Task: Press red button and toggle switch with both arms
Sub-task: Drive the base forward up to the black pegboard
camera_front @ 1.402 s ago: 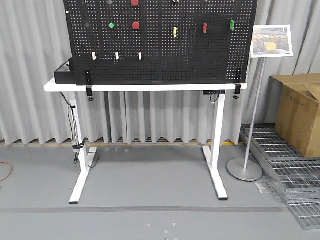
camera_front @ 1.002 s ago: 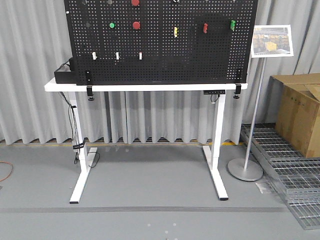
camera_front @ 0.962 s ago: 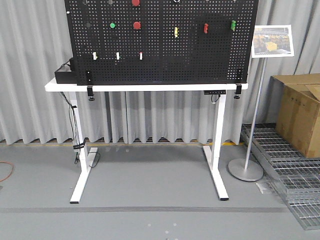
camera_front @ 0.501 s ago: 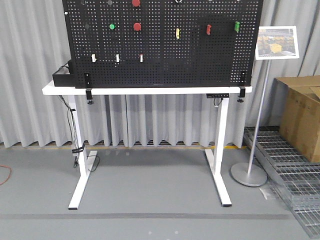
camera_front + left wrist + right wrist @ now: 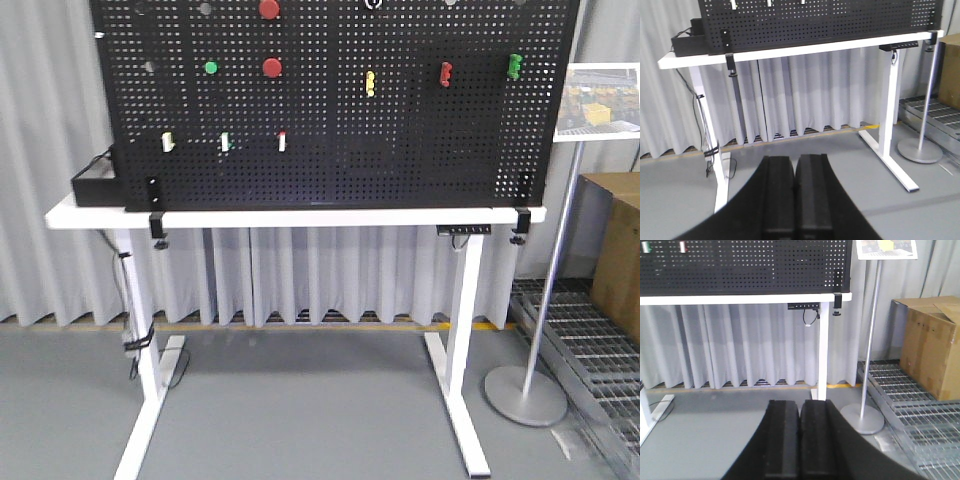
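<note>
A black pegboard (image 5: 330, 160) stands on a white table (image 5: 300, 216) in the front view. It carries two red round buttons: the upper red button (image 5: 269, 9), at the frame's top edge, looks slightly larger than the lower one (image 5: 272, 67). A green round button (image 5: 211, 68) is left of the lower one. Yellow (image 5: 370, 83), red (image 5: 446, 73) and green (image 5: 515, 66) toggle switches sit to the right. Small white switches (image 5: 226, 142) sit lower left. My left gripper (image 5: 795, 165) and right gripper (image 5: 800, 407) are shut and empty, low and well short of the board.
A sign stand (image 5: 545, 300) with a round base stands right of the table. A cardboard box (image 5: 930, 347) sits on metal grating (image 5: 910, 405) further right. A black box (image 5: 92, 186) sits at the table's left end. Grey curtains hang behind. Cables run down the left table leg (image 5: 140, 340).
The front view has moved closer to the pegboard, which now looks larger and sits lower in the frame. The table and the sign stand have spread outward in view.
</note>
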Robot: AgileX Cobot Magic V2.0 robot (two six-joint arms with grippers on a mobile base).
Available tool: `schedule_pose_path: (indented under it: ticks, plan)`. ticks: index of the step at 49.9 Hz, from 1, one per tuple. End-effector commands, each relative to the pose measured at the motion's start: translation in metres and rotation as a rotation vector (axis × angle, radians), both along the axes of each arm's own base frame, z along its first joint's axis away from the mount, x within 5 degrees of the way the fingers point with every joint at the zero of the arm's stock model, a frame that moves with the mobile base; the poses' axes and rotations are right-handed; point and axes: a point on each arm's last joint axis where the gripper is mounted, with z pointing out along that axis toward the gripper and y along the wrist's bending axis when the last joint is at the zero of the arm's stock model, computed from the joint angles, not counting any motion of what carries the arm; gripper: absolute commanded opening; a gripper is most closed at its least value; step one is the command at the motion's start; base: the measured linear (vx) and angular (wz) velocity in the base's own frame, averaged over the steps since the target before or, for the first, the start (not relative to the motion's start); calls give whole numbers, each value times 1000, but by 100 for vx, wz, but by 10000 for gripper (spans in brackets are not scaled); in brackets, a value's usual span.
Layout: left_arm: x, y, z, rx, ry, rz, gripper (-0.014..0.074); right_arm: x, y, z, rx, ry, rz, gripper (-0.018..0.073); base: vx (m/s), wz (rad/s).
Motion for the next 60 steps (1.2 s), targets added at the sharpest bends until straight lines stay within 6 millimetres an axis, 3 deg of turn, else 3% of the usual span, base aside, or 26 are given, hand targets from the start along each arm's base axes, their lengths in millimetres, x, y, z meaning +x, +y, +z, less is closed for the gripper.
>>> schedule_pose_path:
  ticks: [1, 60]
  plan:
    - [1, 1, -3, -24, -61, 11, 2, 0, 0, 4, -12, -81, -6, -3, 51, -7]
    - [1, 1, -3, -24, -61, 11, 2, 0, 0, 4, -12, -80, -6, -3, 48, 3]
